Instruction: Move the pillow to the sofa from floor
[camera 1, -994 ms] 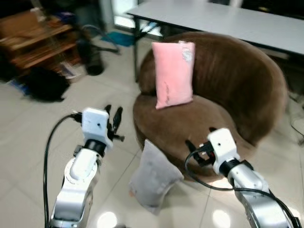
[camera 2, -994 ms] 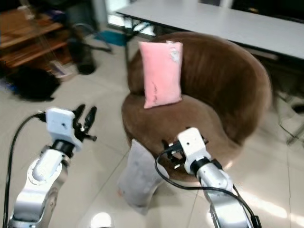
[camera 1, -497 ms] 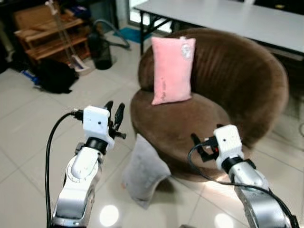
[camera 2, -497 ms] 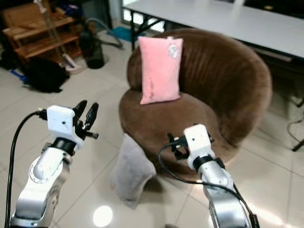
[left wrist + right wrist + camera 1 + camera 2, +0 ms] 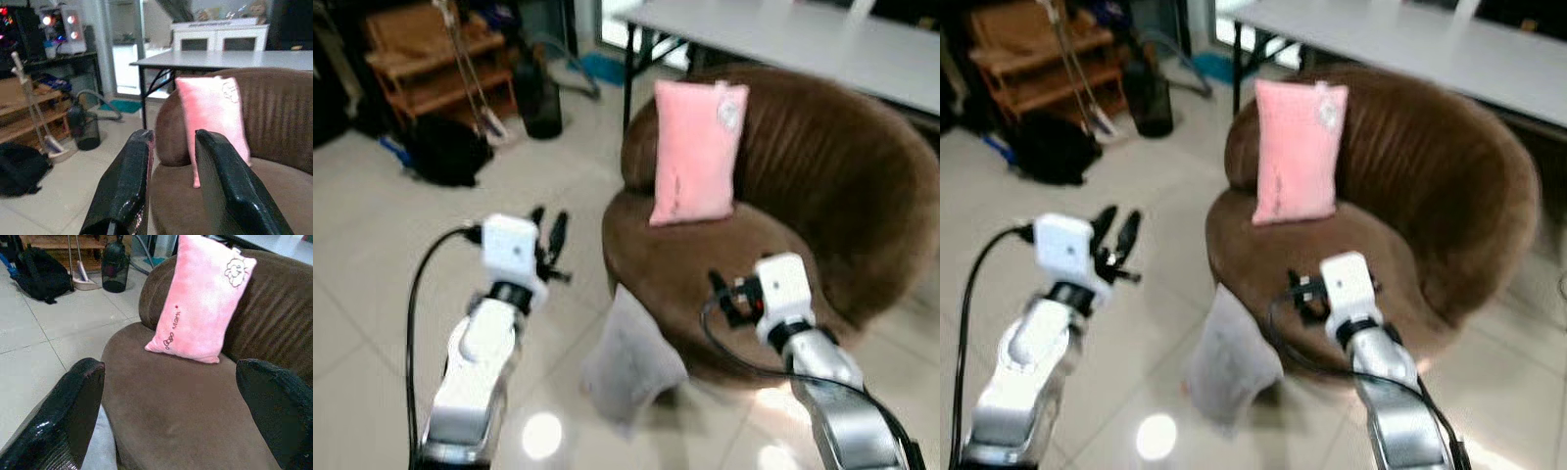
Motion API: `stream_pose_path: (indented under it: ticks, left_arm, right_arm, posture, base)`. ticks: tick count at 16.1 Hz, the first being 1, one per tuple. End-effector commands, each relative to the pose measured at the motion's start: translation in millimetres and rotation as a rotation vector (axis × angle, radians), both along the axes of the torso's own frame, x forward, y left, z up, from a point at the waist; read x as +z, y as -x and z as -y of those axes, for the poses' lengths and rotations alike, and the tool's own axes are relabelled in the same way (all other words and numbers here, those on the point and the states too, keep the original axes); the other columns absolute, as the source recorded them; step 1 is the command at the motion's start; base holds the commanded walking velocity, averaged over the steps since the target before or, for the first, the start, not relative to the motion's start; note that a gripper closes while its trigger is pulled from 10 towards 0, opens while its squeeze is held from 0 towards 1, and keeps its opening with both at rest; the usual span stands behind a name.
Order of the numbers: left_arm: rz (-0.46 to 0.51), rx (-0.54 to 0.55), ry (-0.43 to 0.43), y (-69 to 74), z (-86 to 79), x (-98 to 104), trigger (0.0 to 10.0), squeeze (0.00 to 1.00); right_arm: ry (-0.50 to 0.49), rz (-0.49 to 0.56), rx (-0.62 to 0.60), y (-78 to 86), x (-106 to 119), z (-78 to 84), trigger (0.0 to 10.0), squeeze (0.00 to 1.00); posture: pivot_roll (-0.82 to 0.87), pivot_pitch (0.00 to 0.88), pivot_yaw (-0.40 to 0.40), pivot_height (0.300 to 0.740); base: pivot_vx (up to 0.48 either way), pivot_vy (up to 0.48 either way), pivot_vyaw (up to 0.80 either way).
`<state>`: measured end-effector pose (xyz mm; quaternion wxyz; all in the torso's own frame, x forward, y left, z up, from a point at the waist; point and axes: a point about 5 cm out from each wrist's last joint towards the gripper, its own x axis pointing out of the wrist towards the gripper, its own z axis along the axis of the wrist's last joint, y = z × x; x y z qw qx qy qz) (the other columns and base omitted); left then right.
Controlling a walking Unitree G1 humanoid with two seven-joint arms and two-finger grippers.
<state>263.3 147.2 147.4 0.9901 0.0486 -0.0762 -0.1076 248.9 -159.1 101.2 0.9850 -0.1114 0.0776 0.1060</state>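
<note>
Left eye view: soft grey pillow [image 5: 633,357] sits on the glossy tiled floor [image 5: 372,294], leaning against the front of the round brown plush sofa [image 5: 803,186]. A pink rectangular cushion [image 5: 693,152] stands against the sofa's backrest. The left gripper [image 5: 548,238] hovers over the floor beside the sofa, the right gripper [image 5: 720,294] over the seat's front edge — neither touching the pillow.

Left wrist view: fingers [image 5: 128,186] only a narrow gap apart, holding nothing.

Right wrist view: fingers [image 5: 68,416] spread wide, empty — grey pillow corner just beneath.
</note>
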Motion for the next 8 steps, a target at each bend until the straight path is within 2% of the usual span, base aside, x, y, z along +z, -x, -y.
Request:
stream_pose_path:
  ticks: [1,8]
  left_arm:
    - [-0.01,0.01,-0.006,-1.2,-3.9,-0.9,10.0,0.0]
    - [-0.013,0.016,-0.009,-3.0,-3.6,-1.4,10.0,0.0]
  right_arm:
    - [0.0,0.003,-0.006,-2.9,1.4,0.1,10.0,0.0]
    - [-0.01,-0.003,0.012,-3.6,2.3,-2.0,10.0,0.0]
  posture:
    - [-0.04,0.048,-0.002,0.74]
    - [-0.04,0.049,-0.005,0.74]
  base:
    - [0.416,0.0,0.0]
    - [0.402,0.0,0.0]
